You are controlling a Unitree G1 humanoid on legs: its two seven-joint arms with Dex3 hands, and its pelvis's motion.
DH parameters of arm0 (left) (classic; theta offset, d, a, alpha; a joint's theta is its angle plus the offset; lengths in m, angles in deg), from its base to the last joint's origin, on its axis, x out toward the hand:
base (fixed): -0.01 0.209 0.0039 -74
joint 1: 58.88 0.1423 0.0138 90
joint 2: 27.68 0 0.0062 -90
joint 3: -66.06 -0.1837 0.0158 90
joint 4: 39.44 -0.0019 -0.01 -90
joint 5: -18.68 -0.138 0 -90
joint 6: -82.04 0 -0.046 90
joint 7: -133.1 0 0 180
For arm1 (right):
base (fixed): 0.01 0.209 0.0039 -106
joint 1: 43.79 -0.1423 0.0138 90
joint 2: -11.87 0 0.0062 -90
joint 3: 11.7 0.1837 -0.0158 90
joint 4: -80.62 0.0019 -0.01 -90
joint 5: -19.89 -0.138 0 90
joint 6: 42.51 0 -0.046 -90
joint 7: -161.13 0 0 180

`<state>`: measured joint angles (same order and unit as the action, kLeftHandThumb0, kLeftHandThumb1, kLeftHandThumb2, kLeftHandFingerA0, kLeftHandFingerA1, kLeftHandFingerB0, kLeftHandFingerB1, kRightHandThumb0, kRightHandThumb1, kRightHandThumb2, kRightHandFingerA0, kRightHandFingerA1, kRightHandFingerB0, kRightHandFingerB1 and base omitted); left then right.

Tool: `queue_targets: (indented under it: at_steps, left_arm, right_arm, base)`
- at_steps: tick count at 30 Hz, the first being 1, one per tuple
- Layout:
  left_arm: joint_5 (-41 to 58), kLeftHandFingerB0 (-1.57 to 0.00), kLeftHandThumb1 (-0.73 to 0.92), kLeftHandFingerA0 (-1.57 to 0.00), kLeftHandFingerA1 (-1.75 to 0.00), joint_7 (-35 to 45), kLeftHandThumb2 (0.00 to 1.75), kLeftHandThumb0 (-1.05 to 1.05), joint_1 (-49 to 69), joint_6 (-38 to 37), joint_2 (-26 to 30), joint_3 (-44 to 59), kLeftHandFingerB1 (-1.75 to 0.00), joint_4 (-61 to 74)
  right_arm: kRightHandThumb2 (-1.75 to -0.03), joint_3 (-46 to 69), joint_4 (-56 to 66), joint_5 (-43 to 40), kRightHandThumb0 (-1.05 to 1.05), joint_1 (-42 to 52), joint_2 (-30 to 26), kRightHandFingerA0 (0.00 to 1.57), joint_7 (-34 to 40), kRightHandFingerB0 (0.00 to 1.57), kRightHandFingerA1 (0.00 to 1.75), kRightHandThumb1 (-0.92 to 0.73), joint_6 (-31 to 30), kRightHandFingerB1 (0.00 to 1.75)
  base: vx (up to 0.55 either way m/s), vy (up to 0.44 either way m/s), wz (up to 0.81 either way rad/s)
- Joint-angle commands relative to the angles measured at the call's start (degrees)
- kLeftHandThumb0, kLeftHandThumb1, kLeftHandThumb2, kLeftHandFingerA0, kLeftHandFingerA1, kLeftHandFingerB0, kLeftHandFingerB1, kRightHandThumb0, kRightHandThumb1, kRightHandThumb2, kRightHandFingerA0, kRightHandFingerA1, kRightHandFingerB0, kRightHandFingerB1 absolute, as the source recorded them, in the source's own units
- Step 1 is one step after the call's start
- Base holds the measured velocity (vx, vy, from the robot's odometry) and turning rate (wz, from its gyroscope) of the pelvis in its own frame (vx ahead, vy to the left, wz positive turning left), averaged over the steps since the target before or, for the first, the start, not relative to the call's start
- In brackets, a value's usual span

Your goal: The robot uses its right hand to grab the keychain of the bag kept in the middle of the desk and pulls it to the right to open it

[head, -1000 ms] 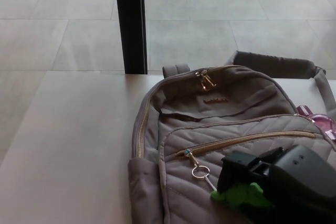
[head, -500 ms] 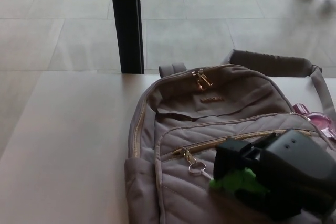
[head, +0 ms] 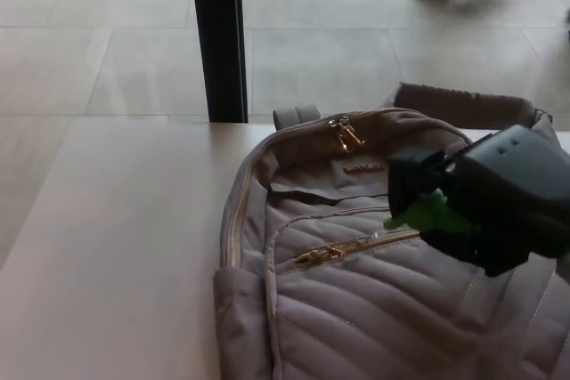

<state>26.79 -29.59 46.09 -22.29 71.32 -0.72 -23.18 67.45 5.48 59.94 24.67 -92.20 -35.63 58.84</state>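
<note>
Here, reading from the left, the bare desk (head: 107, 246) gives way to the grey quilted backpack (head: 356, 309), which lies flat toward the middle and right of the desk. Its gold front-pocket zipper (head: 352, 248) runs as a shallow line that rises toward the right, so its long axis points straight at the right hand (head: 485, 198), which hovers above the bag's upper right part. A thin, pale line of keychain (head: 392, 235) seems to lead from the slider near the zipper's left end up toward the green tag (head: 427, 213) at the hand's underside; whether the slider has travelled is hard to read. The fingers are hidden beneath the black housing, so I cannot tell how far they close or whether they grip the tag. The left hand does not show.
</note>
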Motion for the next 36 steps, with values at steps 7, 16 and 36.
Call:
queue_targets:
  at_steps: [7,16,36]
  left_arm:
    - [1.4,-0.44,0.91,-0.55,-0.62,0.89,0.88,-0.9,-0.55,1.16,0.57,1.13,-0.47,-0.08]
    - [0.81,-0.46,0.92,-0.56,-0.59,0.77,0.84,-0.89,-0.4,0.72,0.74,0.8,-0.46,-0.33]
    - [0.95,-0.46,0.91,-0.57,-0.59,0.73,0.86,-0.89,1.24,-0.14,0.86,1.17,-0.46,-0.5]
  right_arm:
    - [-1.15,2.87,-5.3,1.25,-0.24,0.34,-4.91,0.93,1.27,0.73,1.75,-0.39,0.69,1.61]
    - [-1.1,4.09,-9.08,2.77,-0.25,6.71,-9.0,0.91,4.61,0.73,1.75,-0.48,2.72,1.54]
    - [-1.04,7.32,-21.54,3.37,-0.23,8.02,-17.02,1.03,11.12,0.86,1.69,-0.47,4.41,1.22]
  base:
    - [0.0,0.0,0.0]
    - [0.0,0.0,0.0]
    - [0.0,0.0,0.0]
